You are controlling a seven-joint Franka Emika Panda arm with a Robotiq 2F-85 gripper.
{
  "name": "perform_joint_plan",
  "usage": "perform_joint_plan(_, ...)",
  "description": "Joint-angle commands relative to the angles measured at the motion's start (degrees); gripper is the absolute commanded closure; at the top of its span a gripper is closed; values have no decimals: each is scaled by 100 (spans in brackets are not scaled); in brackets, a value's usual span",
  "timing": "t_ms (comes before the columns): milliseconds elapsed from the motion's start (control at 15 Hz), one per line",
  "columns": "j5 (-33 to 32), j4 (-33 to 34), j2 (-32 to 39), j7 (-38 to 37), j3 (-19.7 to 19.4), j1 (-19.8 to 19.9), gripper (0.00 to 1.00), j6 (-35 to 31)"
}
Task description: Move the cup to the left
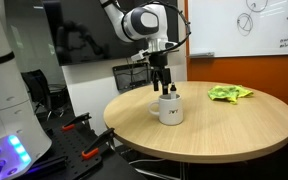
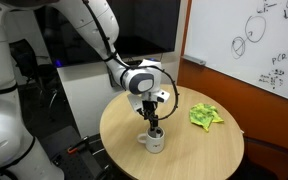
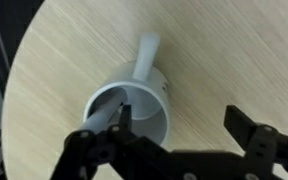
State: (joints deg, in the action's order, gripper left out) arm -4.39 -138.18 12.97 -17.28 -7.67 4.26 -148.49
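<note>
Dark fingers (image 3: 246,132) gape wide across the cup (image 3: 149,98) wall, one above its opening, one outside, clamping nothing, above the tabletop (image 3: 74,50).

text: none legible | whiteboard (image 2: 249,45): handwriting too small to read

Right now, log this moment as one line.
stage: pre-grasp | cup: upright on table | jaws: open, above cup rim | cloth: apart from cup
</note>
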Motion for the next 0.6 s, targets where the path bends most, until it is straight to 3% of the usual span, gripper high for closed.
perform_joint_plan(0,314,193,215,286,35,57,0,66)
perform_joint_plan(200,368,300,379,324,16,54,1,118)
perform_joint_plan(533,461,375,536,367,62,56,44,91)
